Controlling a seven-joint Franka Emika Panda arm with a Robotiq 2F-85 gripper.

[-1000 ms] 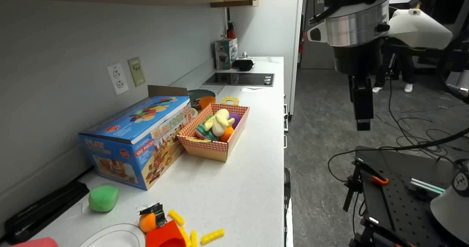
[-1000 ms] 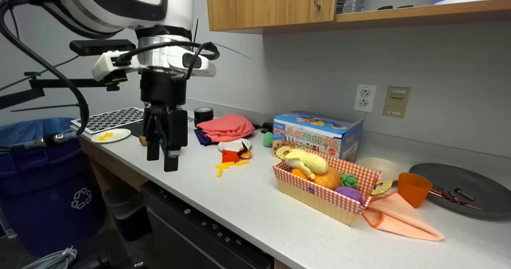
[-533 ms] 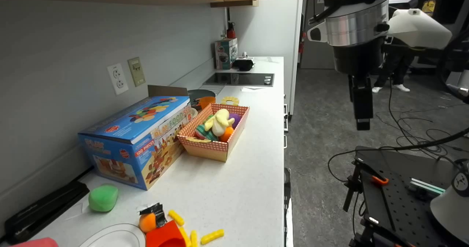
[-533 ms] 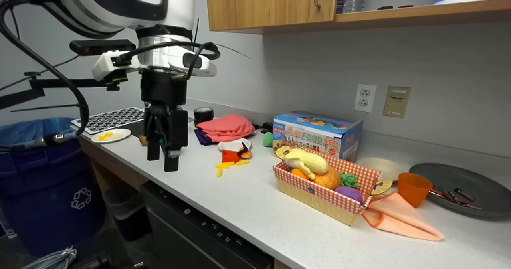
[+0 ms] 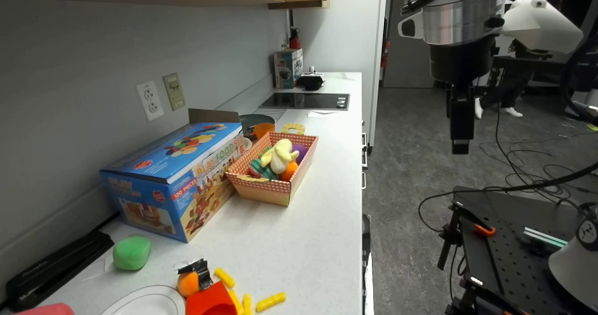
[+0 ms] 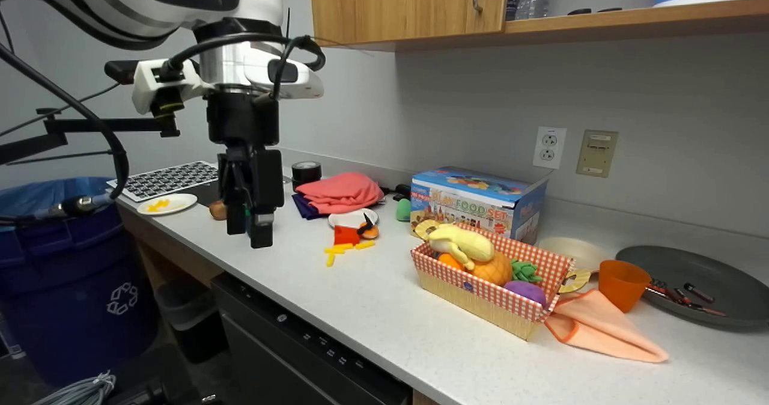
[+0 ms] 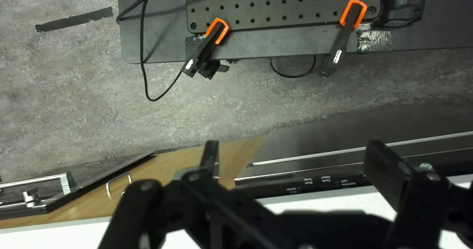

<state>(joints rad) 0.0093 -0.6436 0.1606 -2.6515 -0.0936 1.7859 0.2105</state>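
My gripper (image 7: pixel 292 156) is open, with a wide gap and nothing between its fingers in the wrist view. In both exterior views the gripper (image 5: pixel 460 147) (image 6: pixel 249 237) points down and touches nothing. It hangs low near the counter's front edge, with the dishwasher panel (image 7: pixel 314 180) below it in the wrist view. A red-checked basket (image 5: pixel 266 196) (image 6: pixel 474 309) of toy food stands on the counter, with a toy banana (image 6: pixel 471 243) on top. A red fry holder (image 5: pixel 211 301) (image 6: pixel 346 235) with several yellow sticks (image 6: pixel 330 259) lies near a white plate (image 6: pixel 348 219).
A blue play food box (image 5: pixel 154 179) (image 6: pixel 474 194) stands against the wall. An orange cup (image 6: pixel 622 285), a peach cloth (image 6: pixel 607 333) and a dark plate (image 6: pixel 721 273) lie beyond the basket. Wood cabinets (image 6: pixel 408 8) hang overhead. The robot's black table (image 7: pixel 159 49) stands across the floor gap.
My arm and gripper have risen a little, and the wrist has tilted slightly. A person in the background has shifted. The things on the counter have not moved.
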